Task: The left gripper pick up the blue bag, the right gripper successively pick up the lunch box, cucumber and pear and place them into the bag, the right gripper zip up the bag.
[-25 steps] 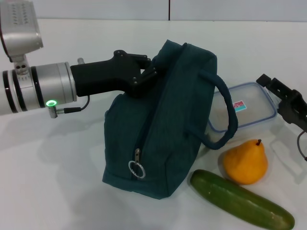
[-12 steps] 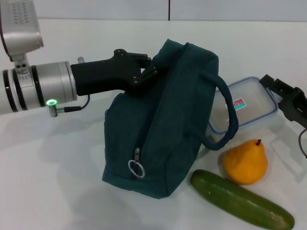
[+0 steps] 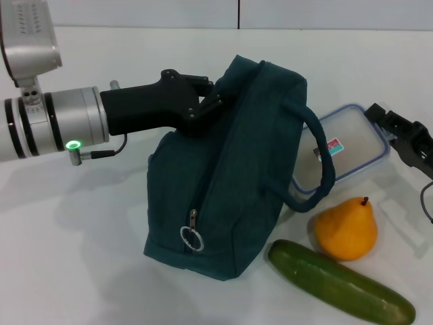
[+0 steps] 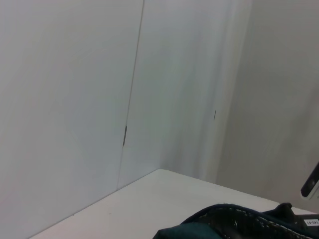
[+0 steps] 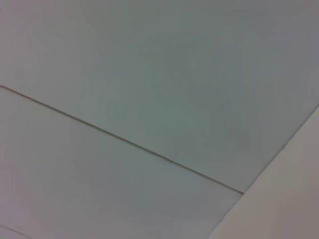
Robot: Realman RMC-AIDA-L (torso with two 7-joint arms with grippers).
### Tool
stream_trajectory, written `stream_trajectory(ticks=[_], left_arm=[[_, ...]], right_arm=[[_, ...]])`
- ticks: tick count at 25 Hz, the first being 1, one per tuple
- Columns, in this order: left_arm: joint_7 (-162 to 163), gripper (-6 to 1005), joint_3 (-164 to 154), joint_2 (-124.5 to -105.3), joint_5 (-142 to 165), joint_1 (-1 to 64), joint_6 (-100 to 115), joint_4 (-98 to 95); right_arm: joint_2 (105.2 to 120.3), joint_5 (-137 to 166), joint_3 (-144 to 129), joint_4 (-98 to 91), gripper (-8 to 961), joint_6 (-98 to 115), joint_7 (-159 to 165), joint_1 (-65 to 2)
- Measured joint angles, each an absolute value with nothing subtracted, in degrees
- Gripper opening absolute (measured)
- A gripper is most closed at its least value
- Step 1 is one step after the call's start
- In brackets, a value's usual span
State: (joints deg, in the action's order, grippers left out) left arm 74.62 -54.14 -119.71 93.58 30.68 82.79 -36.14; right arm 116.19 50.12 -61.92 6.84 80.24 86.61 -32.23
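Dark teal boxy fabric blue bag (image 3: 230,169) sits mid-table, tipped, zipper open, its top edge clenched by the black left gripper (image 3: 203,105) at 10 o'clock, likely steadying it for loading. Clear rounded plastic lunch box (image 3: 348,150) at 3 o'clock; right gripper (image 3: 392,132) beside it, grip state unclear. Waxy orange pear (image 3: 346,229) and smooth green cucumber (image 3: 338,281) lie at 4–5 o'clock.

white table (image 3: 101,271) | pale panelled wall (image 4: 75,99) | dark vertical seams

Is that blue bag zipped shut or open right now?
Open. On the blue bag, the zipper's ring pull hangs low at the near end, and the left wrist view shows that the top is open.
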Motion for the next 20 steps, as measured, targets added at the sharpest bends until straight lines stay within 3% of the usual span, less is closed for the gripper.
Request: stream_trajectory(ticks=[20], left_arm=[[77.7,115,-54.5,-119.4,92.0,30.6,85.7,-37.5]], right_arm=[[116.19,50.7,-61.7,5.3,193,85.7,78.2,-29.5]])
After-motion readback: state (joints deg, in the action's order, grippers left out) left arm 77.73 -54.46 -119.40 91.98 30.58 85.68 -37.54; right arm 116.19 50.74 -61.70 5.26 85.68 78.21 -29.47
